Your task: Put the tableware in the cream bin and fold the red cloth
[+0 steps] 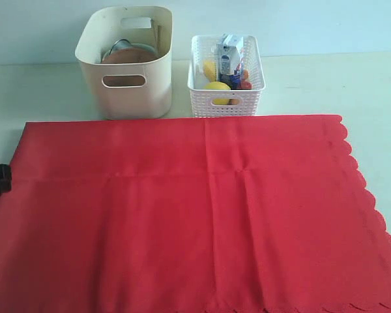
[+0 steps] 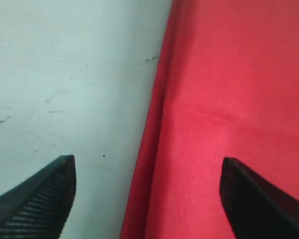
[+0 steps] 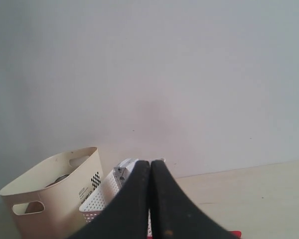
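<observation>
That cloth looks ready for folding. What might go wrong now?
The open left tool straddles the edge of the cloth, so it may catch only a sliver and slip. The far edge lies near the bin and basket; dragging could nudge them. The right tool is shut; a one-sided lift may fold crooked.

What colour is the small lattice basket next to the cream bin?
White. The basket shows best in the exterior view.
</observation>
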Robot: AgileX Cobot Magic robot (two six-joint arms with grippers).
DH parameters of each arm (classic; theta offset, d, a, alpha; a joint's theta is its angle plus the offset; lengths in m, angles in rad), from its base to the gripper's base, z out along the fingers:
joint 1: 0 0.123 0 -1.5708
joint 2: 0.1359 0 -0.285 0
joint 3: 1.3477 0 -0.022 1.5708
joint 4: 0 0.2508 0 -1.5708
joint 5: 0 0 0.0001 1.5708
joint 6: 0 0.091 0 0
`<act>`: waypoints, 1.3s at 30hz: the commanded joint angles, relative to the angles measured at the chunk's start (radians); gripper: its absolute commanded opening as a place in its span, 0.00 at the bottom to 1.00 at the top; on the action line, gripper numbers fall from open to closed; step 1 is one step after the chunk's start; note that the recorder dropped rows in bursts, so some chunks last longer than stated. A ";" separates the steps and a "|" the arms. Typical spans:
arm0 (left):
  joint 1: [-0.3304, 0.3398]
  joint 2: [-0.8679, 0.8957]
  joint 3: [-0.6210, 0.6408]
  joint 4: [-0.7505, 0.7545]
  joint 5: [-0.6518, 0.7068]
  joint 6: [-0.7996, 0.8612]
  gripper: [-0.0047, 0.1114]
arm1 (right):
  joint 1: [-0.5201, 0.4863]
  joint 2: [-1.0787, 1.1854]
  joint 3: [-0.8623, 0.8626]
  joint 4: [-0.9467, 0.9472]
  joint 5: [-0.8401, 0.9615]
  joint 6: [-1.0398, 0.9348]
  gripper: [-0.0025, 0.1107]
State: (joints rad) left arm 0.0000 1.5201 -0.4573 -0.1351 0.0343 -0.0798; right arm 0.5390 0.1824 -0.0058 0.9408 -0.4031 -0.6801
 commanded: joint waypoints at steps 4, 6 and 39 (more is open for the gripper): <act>-0.001 0.100 -0.008 0.001 -0.084 0.050 0.70 | -0.005 -0.008 0.006 -0.002 0.008 0.001 0.02; -0.001 0.123 -0.008 0.001 -0.095 0.050 0.70 | -0.005 -0.008 0.006 -0.002 0.008 0.001 0.02; 0.109 0.087 -0.008 0.001 -0.118 0.162 0.04 | -0.005 0.828 -0.165 -0.025 -0.010 -0.007 0.02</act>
State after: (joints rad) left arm 0.0582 1.6157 -0.4593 -0.1307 -0.0824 0.0770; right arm 0.5390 0.8611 -0.1252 0.9357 -0.4116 -0.6820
